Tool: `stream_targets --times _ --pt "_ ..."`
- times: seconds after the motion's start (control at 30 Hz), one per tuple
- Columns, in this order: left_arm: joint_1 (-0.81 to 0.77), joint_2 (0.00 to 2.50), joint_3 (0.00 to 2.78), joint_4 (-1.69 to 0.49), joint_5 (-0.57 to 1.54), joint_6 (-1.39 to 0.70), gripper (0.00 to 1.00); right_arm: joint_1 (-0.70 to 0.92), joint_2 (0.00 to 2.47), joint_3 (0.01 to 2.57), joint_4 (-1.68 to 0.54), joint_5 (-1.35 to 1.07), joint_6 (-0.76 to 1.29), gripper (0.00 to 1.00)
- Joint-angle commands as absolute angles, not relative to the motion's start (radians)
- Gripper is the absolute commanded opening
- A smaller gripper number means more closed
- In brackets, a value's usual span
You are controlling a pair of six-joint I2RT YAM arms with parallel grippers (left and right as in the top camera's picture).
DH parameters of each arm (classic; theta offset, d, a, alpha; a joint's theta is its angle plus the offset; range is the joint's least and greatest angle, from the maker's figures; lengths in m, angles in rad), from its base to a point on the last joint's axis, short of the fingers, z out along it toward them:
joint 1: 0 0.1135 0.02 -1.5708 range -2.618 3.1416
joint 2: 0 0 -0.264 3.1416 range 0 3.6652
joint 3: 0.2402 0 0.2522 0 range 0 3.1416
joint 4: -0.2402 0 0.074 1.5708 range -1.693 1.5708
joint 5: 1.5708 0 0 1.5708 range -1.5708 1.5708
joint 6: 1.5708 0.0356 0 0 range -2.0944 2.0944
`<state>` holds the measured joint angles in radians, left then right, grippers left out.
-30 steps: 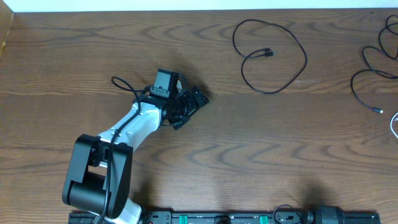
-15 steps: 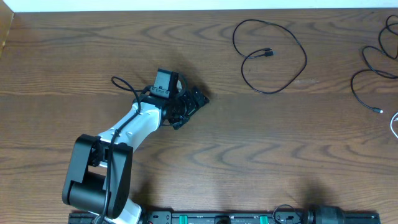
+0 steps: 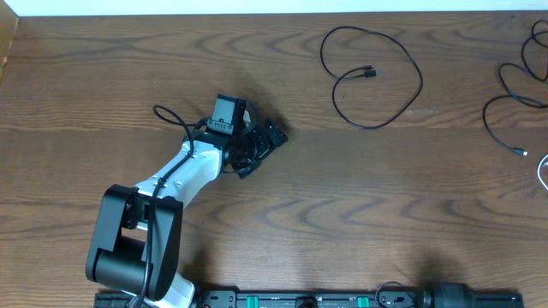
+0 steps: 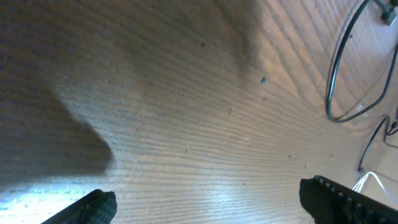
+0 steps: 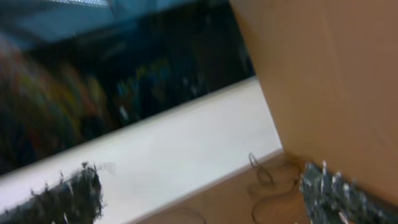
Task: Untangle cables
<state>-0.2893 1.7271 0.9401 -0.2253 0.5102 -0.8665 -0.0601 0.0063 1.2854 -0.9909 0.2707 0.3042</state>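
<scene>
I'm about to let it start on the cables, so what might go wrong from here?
1. The looped black cable seems to cross itself near its plug; tugging one end may tighten a knot.
2. It lies thin and flat on the table, so the open left claw could scrape wood or miss it.
3. The white cable runs off the overhead view's right edge, so it is hard to track.

Left arm [image 3: 190, 168]: white link, blk joints & base [image 3: 128, 248], thin blk cord [image 3: 171, 115] alongside, blk cam box [image 3: 228, 113], blk gripper [image 3: 261, 151]
</scene>
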Motion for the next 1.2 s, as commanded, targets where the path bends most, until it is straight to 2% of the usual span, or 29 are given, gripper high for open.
stream_targets --times 0.0,0.17,0.73,1.17 --pt "-0.286 1.722 0.949 -0.228 0.501 -0.857 0.98 -0.049 0.008 1.115 -0.830 0.278 0.299 0.99" --pt "-0.286 1.722 0.949 -0.228 0.501 -0.857 0.98 -0.049 0.008 0.869 -0.530 0.226 0.310 0.99" --pt "-0.286 1.722 0.949 -0.228 0.501 -0.857 0.98 -0.049 0.008 0.351 -0.029 0.196 0.314 0.99" --pt "-0.286 1.722 0.949 -0.228 0.501 -0.857 0.98 -0.050 0.006 0.123 0.031 0.204 0.314 0.99"
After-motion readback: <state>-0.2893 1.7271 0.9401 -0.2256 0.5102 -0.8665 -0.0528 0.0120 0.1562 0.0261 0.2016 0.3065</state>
